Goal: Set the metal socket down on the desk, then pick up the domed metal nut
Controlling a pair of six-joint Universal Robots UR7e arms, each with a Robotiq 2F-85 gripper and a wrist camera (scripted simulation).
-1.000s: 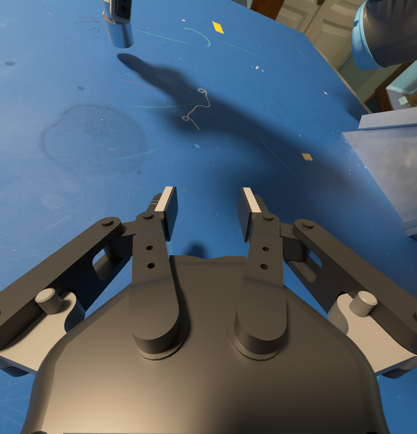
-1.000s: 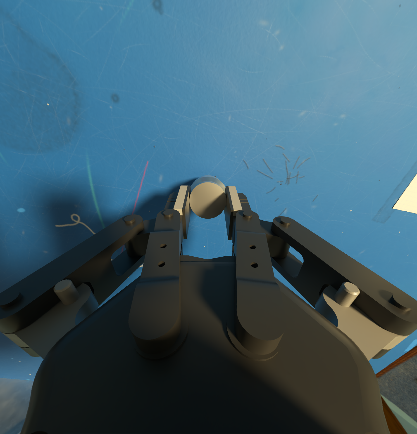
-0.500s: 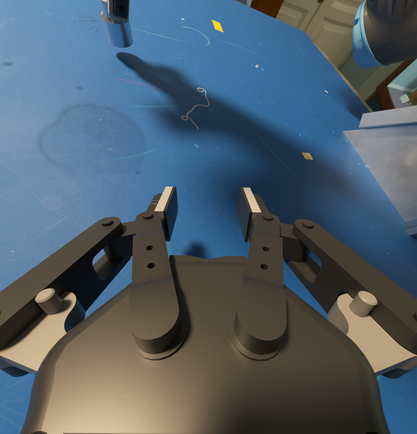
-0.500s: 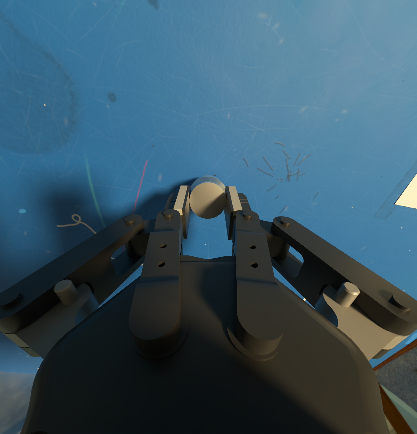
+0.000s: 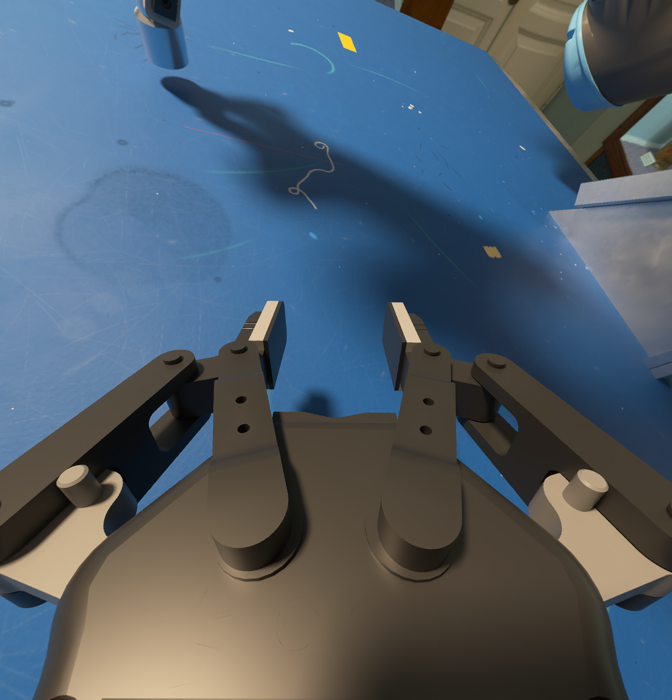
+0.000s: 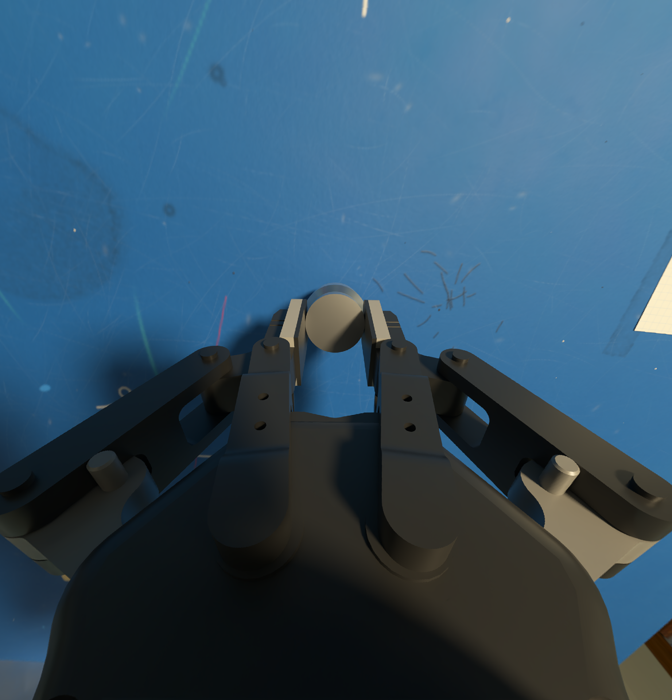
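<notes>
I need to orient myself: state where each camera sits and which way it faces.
Left wrist view: on the open left gripper, looking down across the scratched blue desk.
Right wrist view: on the right gripper, aimed down at the desk, gripping the cylindrical grey metal socket.
Shared: the socket, held above the desk.

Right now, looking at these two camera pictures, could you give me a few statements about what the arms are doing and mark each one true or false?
1. The right gripper has its fingers closed on the metal socket. True.
2. The left gripper holds a nut. False: its fingers are spread, with nothing between them.
3. The socket already rests on the blue desk. False: the left wrist view shows it held above its shadow.
4. A yellow diamond mark lies on the desk. True.
5. The domed nut sits beside the socket. False: no nut shows in either view.
</notes>
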